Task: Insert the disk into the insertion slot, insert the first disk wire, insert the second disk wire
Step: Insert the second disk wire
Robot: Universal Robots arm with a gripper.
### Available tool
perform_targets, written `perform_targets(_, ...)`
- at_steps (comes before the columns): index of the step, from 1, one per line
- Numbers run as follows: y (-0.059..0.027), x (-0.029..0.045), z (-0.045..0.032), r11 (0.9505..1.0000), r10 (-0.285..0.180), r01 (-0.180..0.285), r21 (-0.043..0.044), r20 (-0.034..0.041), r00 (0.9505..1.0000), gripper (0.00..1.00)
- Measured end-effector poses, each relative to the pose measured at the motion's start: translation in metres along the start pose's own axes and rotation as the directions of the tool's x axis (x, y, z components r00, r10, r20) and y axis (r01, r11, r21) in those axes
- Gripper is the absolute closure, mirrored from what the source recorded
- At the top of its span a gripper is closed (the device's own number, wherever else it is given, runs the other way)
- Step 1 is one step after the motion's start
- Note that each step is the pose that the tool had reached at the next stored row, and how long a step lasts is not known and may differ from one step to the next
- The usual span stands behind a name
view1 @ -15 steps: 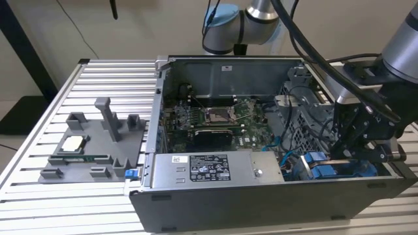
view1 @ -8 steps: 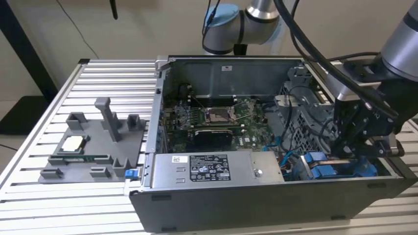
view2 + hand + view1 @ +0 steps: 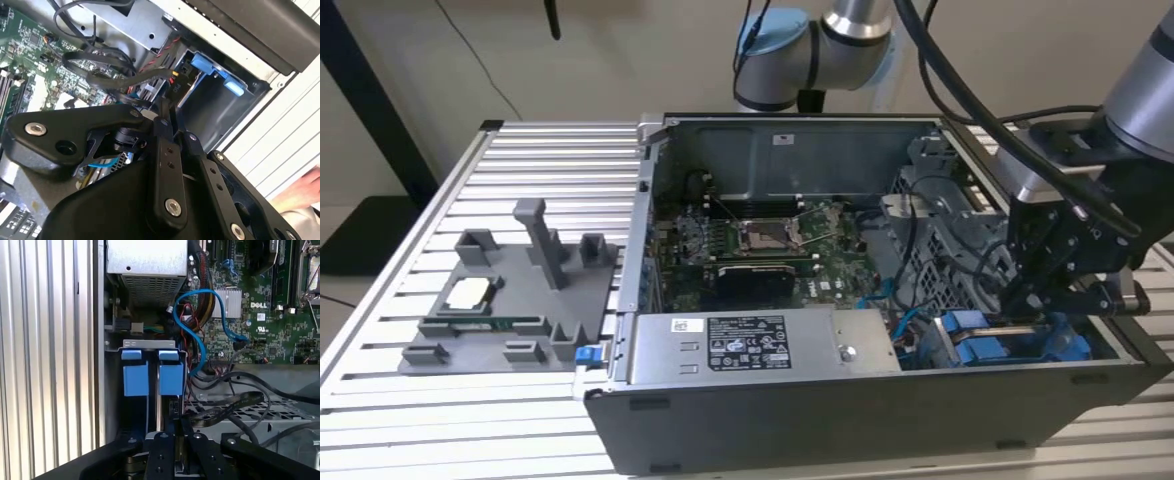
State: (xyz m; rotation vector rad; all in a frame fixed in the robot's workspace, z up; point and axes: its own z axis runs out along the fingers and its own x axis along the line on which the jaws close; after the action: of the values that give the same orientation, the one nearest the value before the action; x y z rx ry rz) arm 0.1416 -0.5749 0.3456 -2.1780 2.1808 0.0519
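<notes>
Surroundings: black cables point(image 3: 235, 405) and blue looped wire point(image 3: 192, 335) crowd the bay | claw point(image 3: 1034, 300) low over narrow grey insertion slot point(image 3: 150, 345), grip cannot tell | blue-framed silver disk point(image 3: 170, 377) seated upright inside slot beside second blue carrier point(image 3: 135, 377)

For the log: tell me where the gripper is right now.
In the exterior view the gripper is down inside the computer case at its right end, just above the blue drive carriers in the drive bay.

Slatted metal table point(image 3: 400, 400) w/ open PC case point(image 3: 854, 410) and grey fixture tray point(image 3: 480, 345) beside it.
</notes>
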Motion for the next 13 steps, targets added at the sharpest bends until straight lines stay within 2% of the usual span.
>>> perform_targets(2, -0.0001, 0.0, 0.0005, 1.0, 0.0, 0.0, 0.0, 0.0034, 1.0, 0.84)
perform_targets(6, -0.0011, -0.0003, 0.0018, 1.0, 0.0, 0.0, 0.0, 0.0189, 0.9998, 0.84)
perform_targets(13, -0.0025, -0.0001, 0.0043, 1.0, 0.0, 0.0, 0.0001, 0.0187, 0.9998, 0.84)
